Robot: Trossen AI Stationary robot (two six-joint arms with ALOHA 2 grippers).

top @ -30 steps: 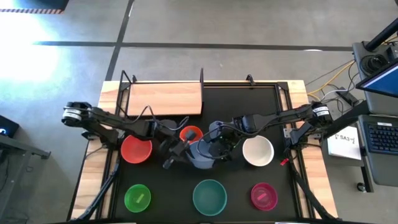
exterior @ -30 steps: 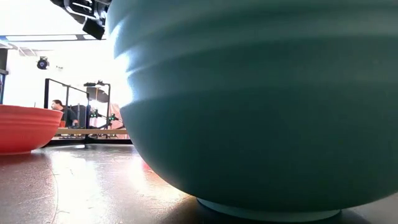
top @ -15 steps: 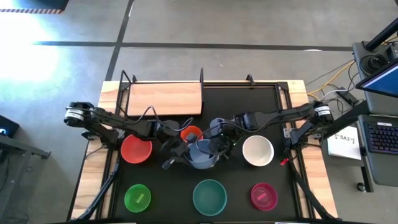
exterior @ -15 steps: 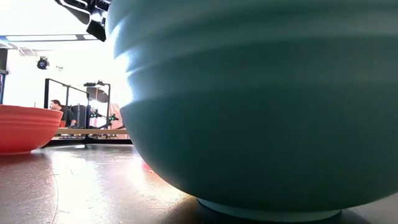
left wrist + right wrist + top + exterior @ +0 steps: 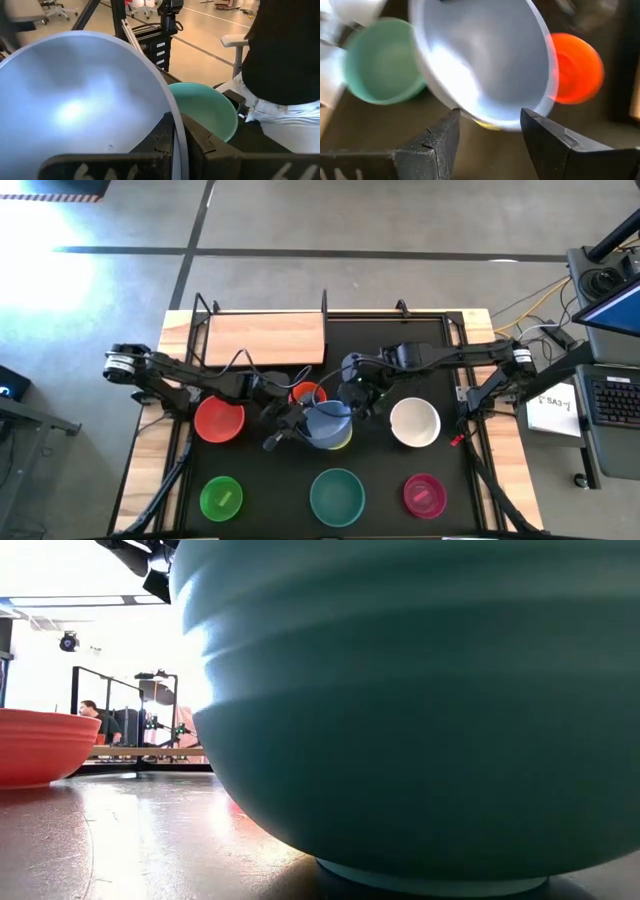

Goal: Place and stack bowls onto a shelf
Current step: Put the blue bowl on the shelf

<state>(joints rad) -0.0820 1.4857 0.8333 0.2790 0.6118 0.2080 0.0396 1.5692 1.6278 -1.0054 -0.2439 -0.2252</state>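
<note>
My left gripper [image 5: 298, 424] is shut on the blue bowl [image 5: 325, 421], which is tilted over the yellow bowl [image 5: 342, 442] at the mat's middle. My right gripper [image 5: 353, 394] is open and empty just beyond the blue bowl's far right side; its wrist view shows the blue bowl [image 5: 480, 60] ahead of its spread fingers. The orange bowl [image 5: 307, 392] rests on its base beside them. The red [image 5: 219, 421], white [image 5: 414, 423], green [image 5: 221, 497], teal [image 5: 337, 495] and magenta [image 5: 424, 494] bowls rest on the mat. The wooden shelf [image 5: 265, 338] stands bare at the far left. My left gripper holds the blue bowl by its rim [image 5: 176, 131] on the bowl's left side, one finger inside the bowl and one outside. The fingers come slanting from the table's left. The bowl is tilted above the yellow bowl; whether it still touches it, I cannot tell.
In the low view the teal bowl [image 5: 420, 710] fills most of the picture, with the red bowl [image 5: 40, 745] to its left. A person in a black top [image 5: 285, 45] stands at the table's near side. A laptop and cables [image 5: 610, 390] lie off the table's right.
My right gripper has drawn back from over the blue bowl toward the table's far edge. The blue bowl, held by my left gripper, has tipped and shifted a little, and the yellow bowl now shows under its near right side.
</note>
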